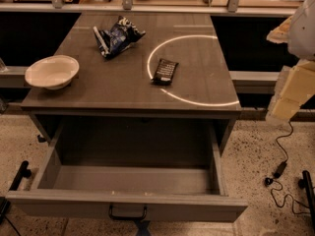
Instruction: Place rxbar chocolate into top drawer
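A robot lab, seemingly: grey-brown wooden counter (123,82), black cable (281,149) loose on the speckled floor (251,146), pale robot hand (290,95) hanging beside the counter's right edge.

Robot arm (304,26), seen at the right edge of the view and cut off by it. Its upper part is a white, rounded shell, with a pale tan piece projecting from the shell's left side. Below the shell comes the hand (288,95), made up of cream, blocky segments that step downward and to the left. Its lowest end points toward the lower left. The hand hangs free in the air, raised and off to the right side. Only these parts of the arm show.
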`<action>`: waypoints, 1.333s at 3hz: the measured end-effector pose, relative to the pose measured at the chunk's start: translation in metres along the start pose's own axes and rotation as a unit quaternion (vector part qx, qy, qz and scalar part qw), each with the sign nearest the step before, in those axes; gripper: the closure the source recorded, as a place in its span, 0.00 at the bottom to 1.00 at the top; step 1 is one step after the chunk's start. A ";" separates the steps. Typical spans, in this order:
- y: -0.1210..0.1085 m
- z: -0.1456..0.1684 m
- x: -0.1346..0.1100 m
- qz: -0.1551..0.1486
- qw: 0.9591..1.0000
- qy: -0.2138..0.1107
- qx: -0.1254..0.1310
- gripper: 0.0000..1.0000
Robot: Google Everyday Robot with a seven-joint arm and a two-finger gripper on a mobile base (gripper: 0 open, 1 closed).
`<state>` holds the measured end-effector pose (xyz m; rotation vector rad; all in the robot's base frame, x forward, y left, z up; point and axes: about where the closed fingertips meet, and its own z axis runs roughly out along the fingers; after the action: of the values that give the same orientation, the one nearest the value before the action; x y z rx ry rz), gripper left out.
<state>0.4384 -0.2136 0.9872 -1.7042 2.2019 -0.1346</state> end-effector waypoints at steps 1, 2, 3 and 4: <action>-0.002 0.000 -0.001 0.004 1.000 -0.002 0.001 0.00; -0.006 0.001 -0.002 0.012 1.000 -0.007 0.004 0.00; -0.041 0.021 -0.028 0.009 0.998 -0.054 0.021 0.00; -0.078 0.038 -0.055 0.012 0.995 -0.094 0.038 0.00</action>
<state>0.5345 -0.1775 0.9856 -1.5809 2.0519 -0.0493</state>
